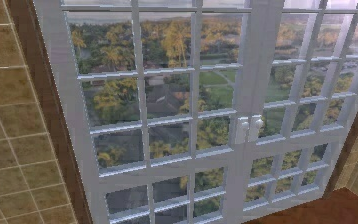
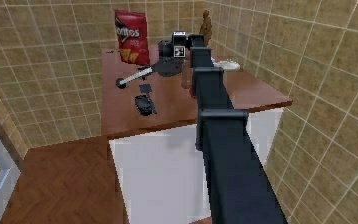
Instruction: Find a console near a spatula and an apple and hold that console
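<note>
**Step in hand:** the search is judged done and the final approach to the grasp is under way. In the arm side view the arm (image 2: 222,130) lies stretched over a brown tabletop (image 2: 257,95). Its 2 white marker squares (image 2: 177,45) are seen near the far end. The fingers (image 2: 160,70) are placed just left of the squares, among dark shapes on the tabletop. Whether they are spread or pressed together cannot be told, nor whether anything is held.

**Task thing:** 1 small dark flat object (image 2: 144,102) lies on the tabletop left of the arm, nearer the camera than the fingers. It is judged the likeliest console, though it is too small for certainty. A grey long-handled utensil (image 2: 135,77), taken for the spatula, lies just beyond it.

**Also noted:**
- A red snack bag (image 2: 132,35) and a brown statuette (image 2: 206,20) stand at the back.
- A white object (image 2: 227,64) lies right of the arm.

**Next move, as judged:** the fingers are to be drawn in toward the dark object, lined up with it and lowered onto it before any lift.

**Hidden or unclear:**
- A strip of tabletop is covered by the arm. The apple may lie there, but that cannot be told.
- The tips of the fingers merge with the dark shapes around them.
- In the forward view, white glazed doors (image 1: 187,110) with 2 handles (image 1: 249,126) are cut off at top and bottom.
</note>
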